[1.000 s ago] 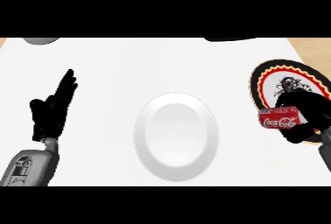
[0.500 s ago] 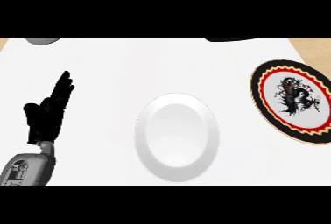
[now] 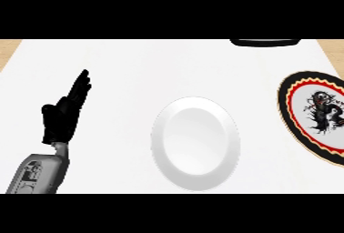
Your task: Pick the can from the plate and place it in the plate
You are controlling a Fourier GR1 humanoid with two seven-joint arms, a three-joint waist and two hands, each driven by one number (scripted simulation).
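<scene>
Nearest, the grey left forearm point(image 3: 37, 173) comes in at the lower left corner and slants up and a little rightward. Its black left hand point(image 3: 62, 119) stands above it, open, fingers straight and together, tips pointing away and slightly right, thumb out to the left side. It holds nothing and touches neither plate. In the middle of the white counter point(image 3: 134, 63) lies the white plate point(image 3: 194, 143), bare, showing as an oval with its long axis running near to far. Well apart at the right, the patterned plate point(image 3: 316, 113), black-rimmed with red and yellow rings and a dark dragon figure, is cut by the view's edge. The can is not visible, so its position and direction cannot be told. At the far edge sits a dark object point(image 3: 265, 42), partly cropped.
</scene>
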